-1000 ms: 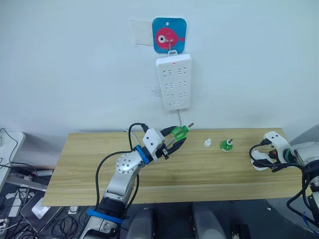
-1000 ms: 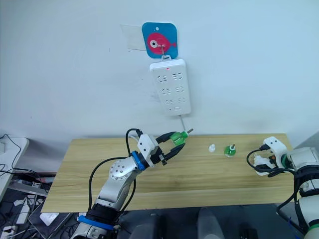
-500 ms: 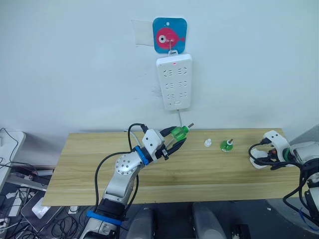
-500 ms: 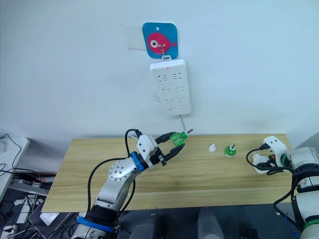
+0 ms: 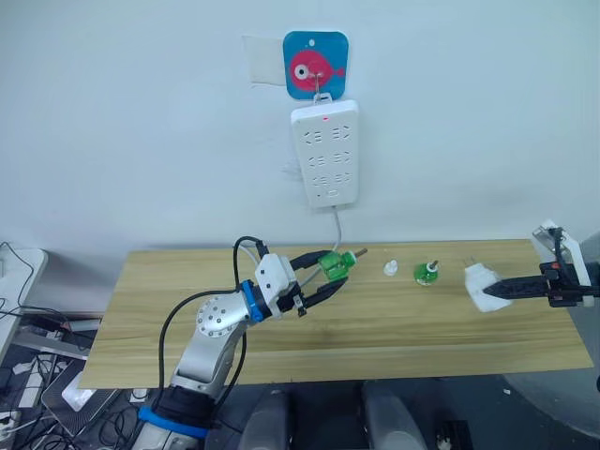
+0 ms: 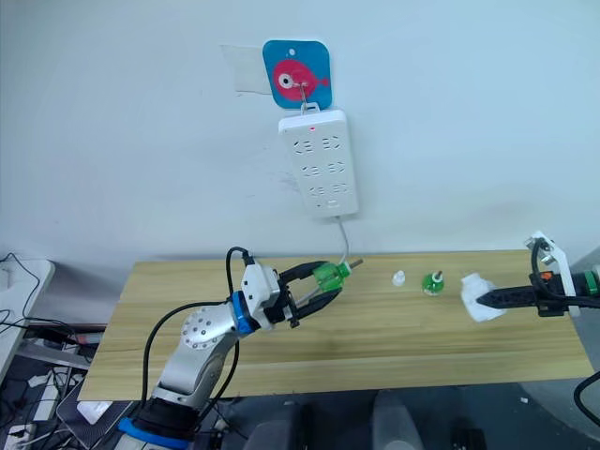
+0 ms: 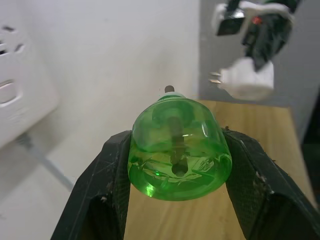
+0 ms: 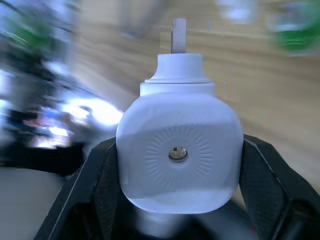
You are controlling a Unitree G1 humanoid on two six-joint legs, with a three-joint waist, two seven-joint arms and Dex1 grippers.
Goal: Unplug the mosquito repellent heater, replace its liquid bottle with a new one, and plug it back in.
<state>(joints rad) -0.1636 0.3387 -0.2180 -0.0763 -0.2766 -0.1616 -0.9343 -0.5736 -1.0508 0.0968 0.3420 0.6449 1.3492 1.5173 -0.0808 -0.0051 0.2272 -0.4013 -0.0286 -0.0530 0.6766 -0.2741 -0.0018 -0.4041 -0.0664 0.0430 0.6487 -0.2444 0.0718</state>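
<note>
My left gripper (image 5: 330, 275) is shut on a green liquid bottle (image 5: 335, 264), held tilted above the wooden table (image 5: 169, 309) with its wick pointing right. The left wrist view shows that bottle (image 7: 177, 147) squeezed between both black fingers (image 7: 107, 200). My right gripper (image 5: 494, 287) is shut on the white mosquito repellent heater (image 5: 478, 283), held in the air over the table's right end. From the right wrist the heater (image 8: 180, 150) shows its rounded-square face. A second green bottle (image 5: 426, 273) stands on the table between the two grippers.
A white power strip (image 5: 325, 155) hangs on the wall under a blue fish hook plate (image 5: 315, 65), its cord running down behind the left gripper. A small white cap (image 5: 390, 269) lies left of the standing bottle. The left wrist view also catches the heater (image 7: 247, 80) in the other gripper.
My right arm has drawn back to the right, its gripper tipped up to point left, carrying the heater up. The left gripper with its bottle has shifted slightly.
</note>
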